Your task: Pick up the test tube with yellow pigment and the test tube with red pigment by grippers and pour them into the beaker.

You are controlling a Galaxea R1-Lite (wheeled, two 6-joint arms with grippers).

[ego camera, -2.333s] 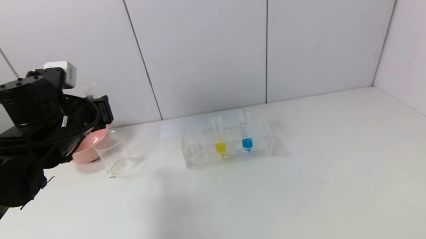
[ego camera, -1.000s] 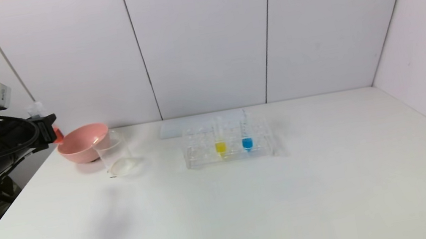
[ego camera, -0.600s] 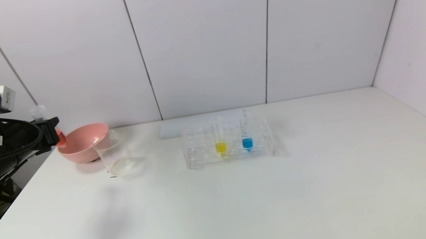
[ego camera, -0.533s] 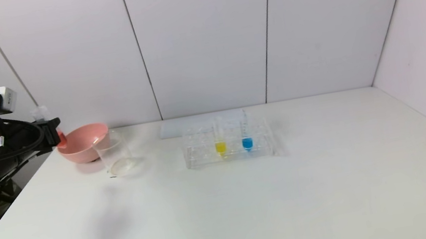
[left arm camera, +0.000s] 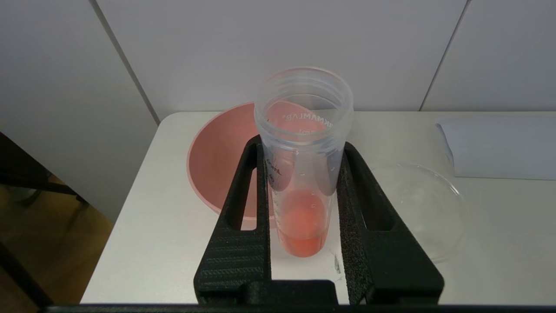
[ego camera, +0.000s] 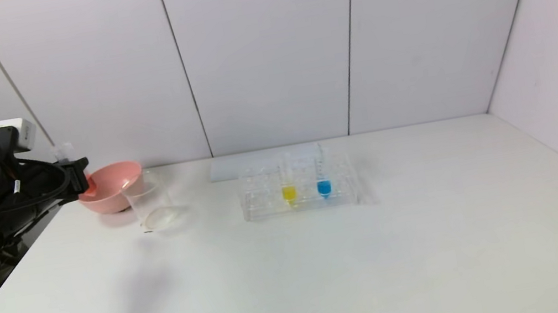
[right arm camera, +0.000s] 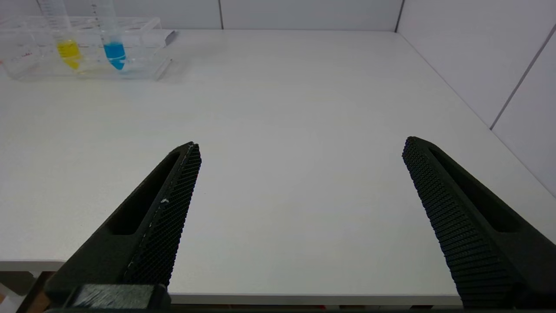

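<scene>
We see the left gripper (left arm camera: 302, 150) clamped on the red tube (left arm camera: 302, 174), both fingers (left arm camera: 243, 204) pressed against its sides. Tube stands upright in the grip, open threaded mouth up, red-orange liquid pooled in its rounded bottom. In the head view the left gripper (ego camera: 80, 174) hangs at the table's far left corner, just left of the pink bowl (ego camera: 113, 185), with the red tube (ego camera: 75, 172) poking up clear above the fingers and a bit of red showing below.

The beaker (ego camera: 151, 202) sits on the table just right of and in front of the bowl, touching or nearly touching it, we cannot tell which. It looks clear inside. From the left wrist the beaker (left arm camera: 417, 208) is beside the gripper, and the bowl (left arm camera: 217, 174) is behind the tube.

The yellow tube (ego camera: 287, 180) stands upright in the clear rack (ego camera: 263, 201) mid-table, well apart from the beaker. The blue tube (ego camera: 321, 175) stands in the same rack, just to its right. A white sheet (ego camera: 236, 166) lies behind the rack.

The right gripper (right arm camera: 299, 169) is spread wide and empty, low over the near edge of the white table (right arm camera: 304, 108), well apart from the rack (right arm camera: 143, 48).
</scene>
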